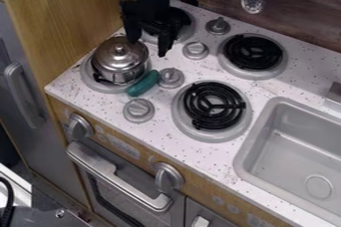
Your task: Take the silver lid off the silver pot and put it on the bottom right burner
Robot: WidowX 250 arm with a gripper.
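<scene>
A speckled white counter [200,157] spreads below me, with a wooden wall panel [67,19] beside it. My gripper [148,46] hangs with its fingers well parted, and I see nothing held between them. One fingertip overlaps the back edge of the silver lid [112,57] in the view; whether it touches, I can't tell. The lid sits on the silver pot [121,75], just beside me toward the oven front. Its knob [120,48] is small and rounded: if I close off-centre, I could slip from it, and if I come down too far back, a finger could knock the rim and tip the pot. Just past the pot, the green object [143,83] lies close enough that a low sweep might push it. Farther out, beyond the small grey knobs, waits the bottom right burner [212,111]. Its coil is uneven, so a lid released high or tilted could slide off.
</scene>
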